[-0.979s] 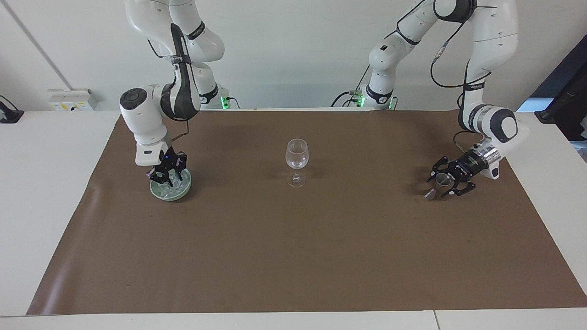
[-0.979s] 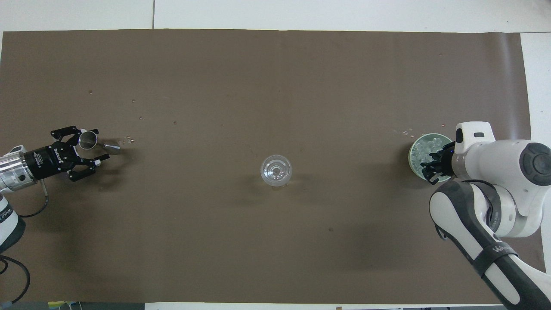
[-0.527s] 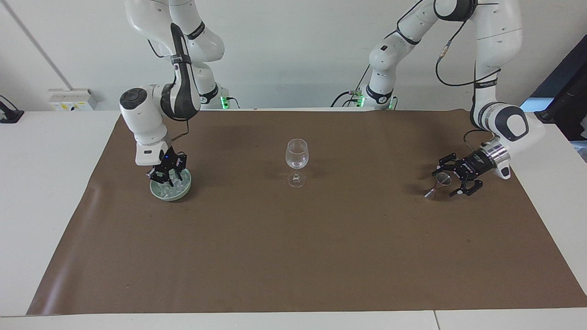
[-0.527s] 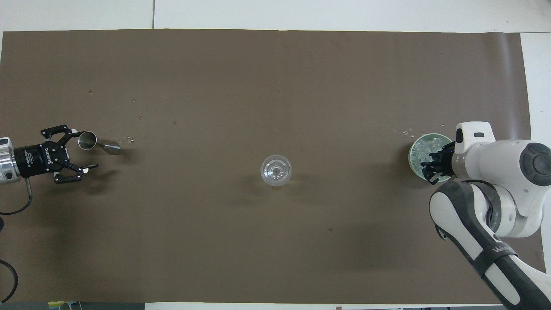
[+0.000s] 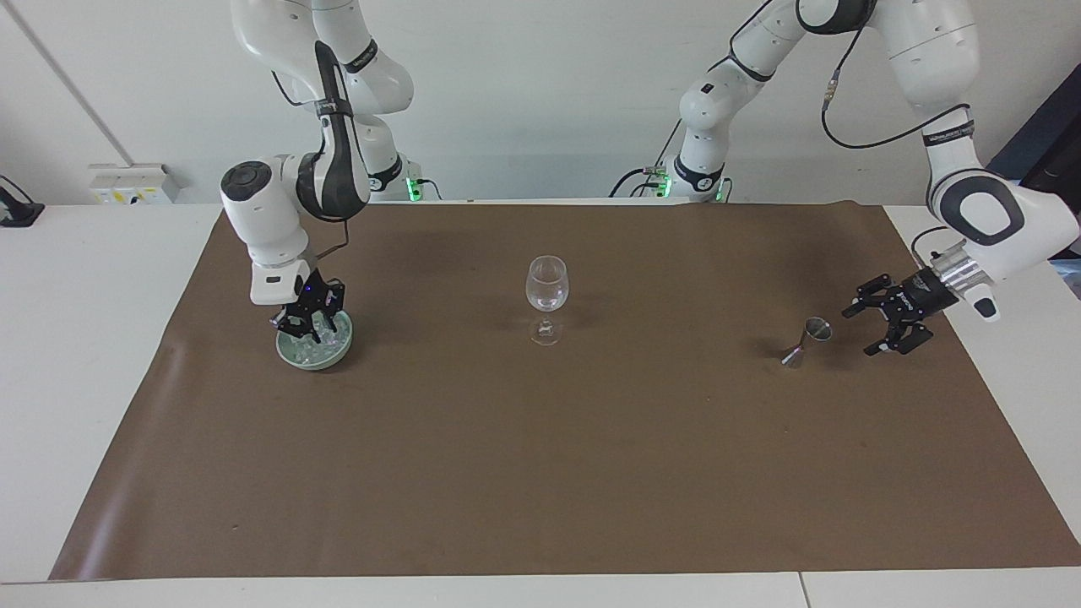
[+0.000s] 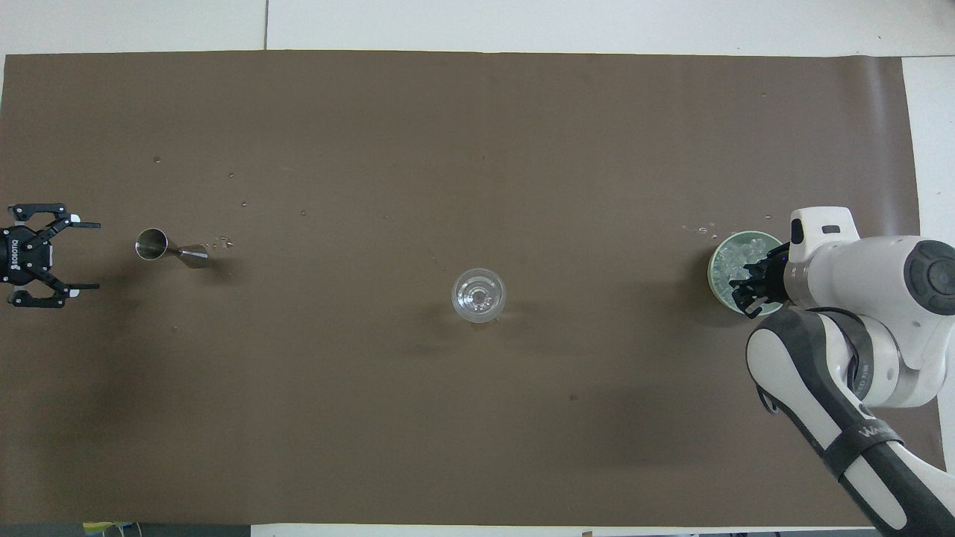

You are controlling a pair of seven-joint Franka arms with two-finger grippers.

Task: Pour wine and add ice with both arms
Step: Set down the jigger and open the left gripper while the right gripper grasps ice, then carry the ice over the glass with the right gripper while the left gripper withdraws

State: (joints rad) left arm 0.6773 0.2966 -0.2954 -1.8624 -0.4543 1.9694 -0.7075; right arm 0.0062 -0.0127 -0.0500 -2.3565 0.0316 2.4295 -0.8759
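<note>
A clear stemmed wine glass (image 5: 547,291) (image 6: 478,295) stands upright mid-table; I cannot tell whether any wine is in it. A small steel jigger (image 5: 809,338) (image 6: 170,249) stands alone toward the left arm's end. My left gripper (image 5: 857,332) (image 6: 95,255) hovers open beside the jigger, clear of it, out toward the mat's edge. At the right arm's end a pale green bowl (image 5: 339,355) (image 6: 716,257) holds the ice (image 5: 328,344) (image 6: 739,253). My right gripper (image 5: 308,331) (image 6: 742,291) points down into the heap, shut on a cube.
A brown mat (image 5: 540,473) (image 6: 477,134) covers the table, with white tabletop around it. Small drops dot the mat by the jigger (image 6: 224,242), and bits of ice lie just outside the bowl (image 6: 701,227).
My left gripper has let go of the jigger, opened wide and drawn back toward the mat's edge. The right gripper has stayed in the bowl and closed its last bit.
</note>
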